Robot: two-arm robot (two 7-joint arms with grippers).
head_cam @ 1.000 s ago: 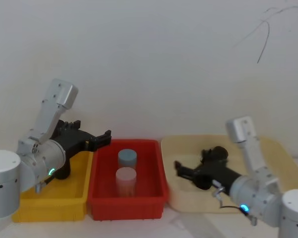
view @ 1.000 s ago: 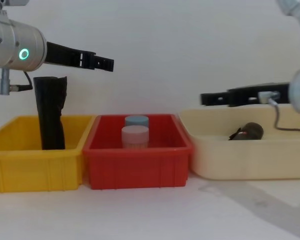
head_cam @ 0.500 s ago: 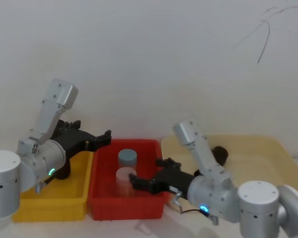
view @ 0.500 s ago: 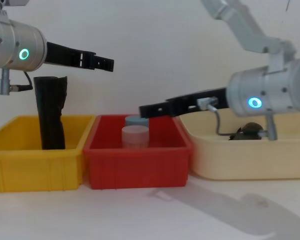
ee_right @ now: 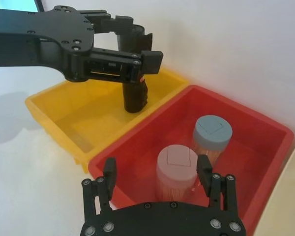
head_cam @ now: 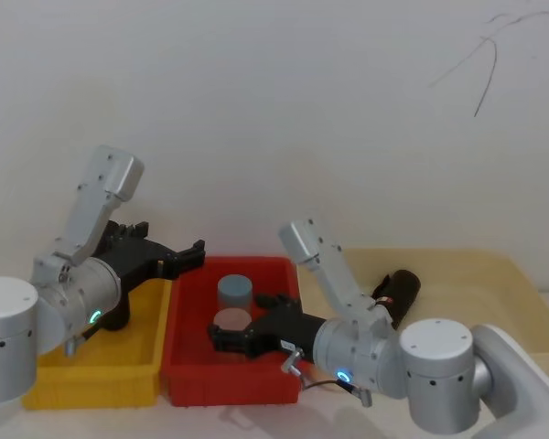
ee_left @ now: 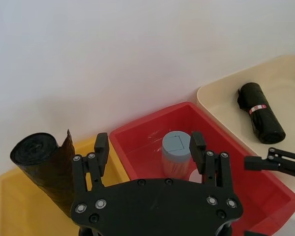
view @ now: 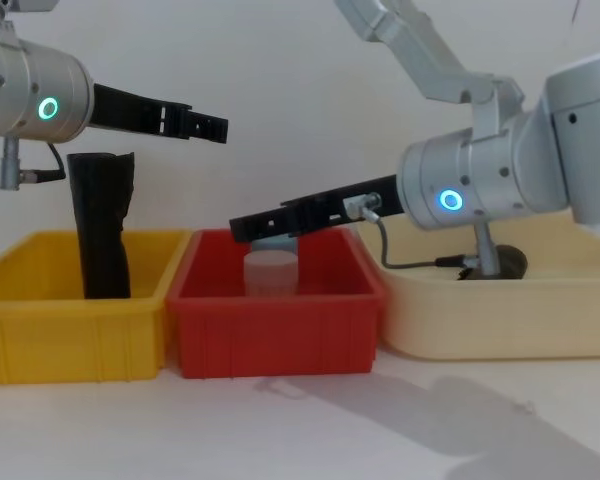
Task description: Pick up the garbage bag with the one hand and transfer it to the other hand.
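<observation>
The garbage bag (head_cam: 398, 291) lies flat in the cream tray (head_cam: 494, 311), untouched. The right gripper (head_cam: 218, 340) hangs wide open and empty over the red bin (head_cam: 229, 384). The left gripper (head_cam: 192, 254), also spread and empty, sits above the yellow bin (head_cam: 91, 384). Best bet is probably to pinch across the roll's middle.

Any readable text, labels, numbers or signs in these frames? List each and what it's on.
No text can be read in these views.
Garbage bag: a red-and-white label band wraps it, but the print is too small to read.
Blue-lidded jar: there is a faint square outline on the lid, with no characters.
Pink-lidded jar: the lid has the same square outline, with no characters.
</observation>
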